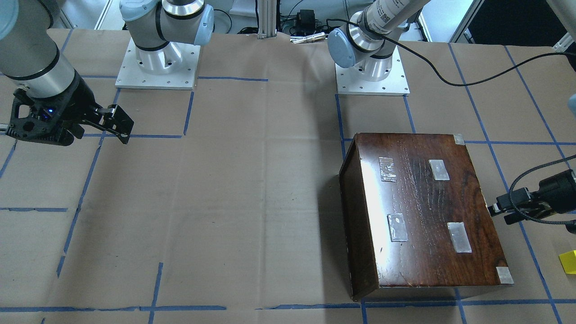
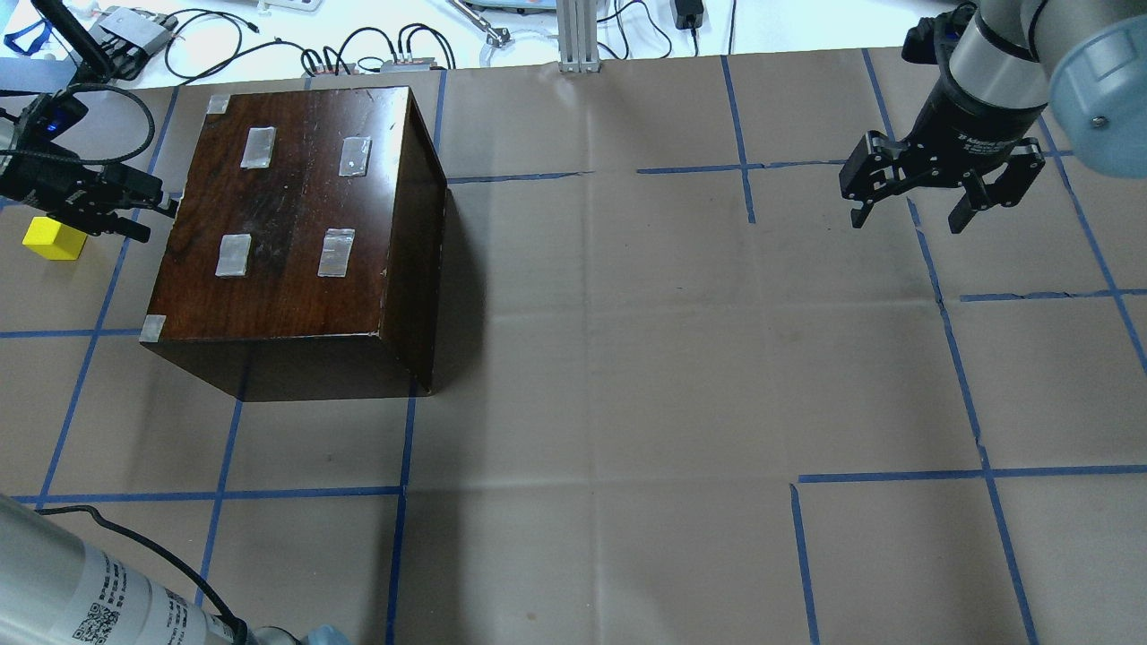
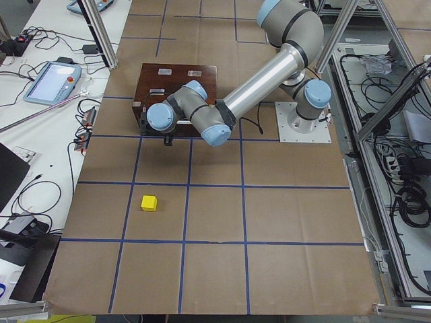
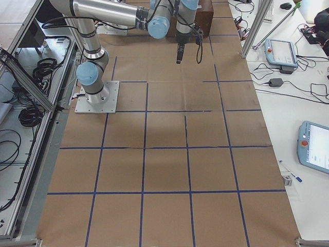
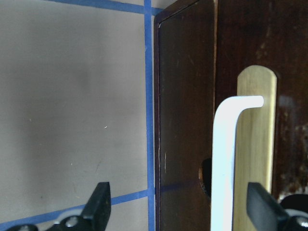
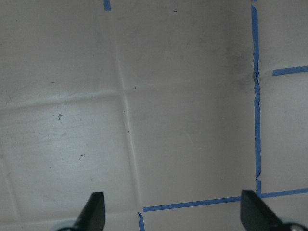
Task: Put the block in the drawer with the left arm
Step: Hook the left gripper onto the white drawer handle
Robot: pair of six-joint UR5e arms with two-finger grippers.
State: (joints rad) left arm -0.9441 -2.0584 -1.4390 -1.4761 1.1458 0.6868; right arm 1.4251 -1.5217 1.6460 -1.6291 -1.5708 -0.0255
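Note:
The yellow block (image 2: 54, 239) lies on the paper-covered table left of the dark cabinet (image 2: 287, 215); it also shows in the front view (image 1: 568, 261) and in the left side view (image 3: 149, 202). My left gripper (image 2: 154, 218) is open and empty, tilted steeply down right at the cabinet's left face, beside and above the block. In the left wrist view the open gripper (image 5: 180, 207) faces the dark drawer front (image 5: 185, 120), which is shut, with a pale wood strip (image 5: 257, 144) and a white hook-shaped pull (image 5: 226, 159). My right gripper (image 2: 909, 210) is open and empty, far right.
The cabinet (image 1: 423, 211) carries several tape patches on top. A black cable (image 2: 107, 98) loops to the left wrist. Cables and devices lie past the table's far edge (image 2: 358, 54). Blue tape lines grid the brown paper (image 2: 627, 358). The right wrist view shows only paper (image 6: 144, 96).

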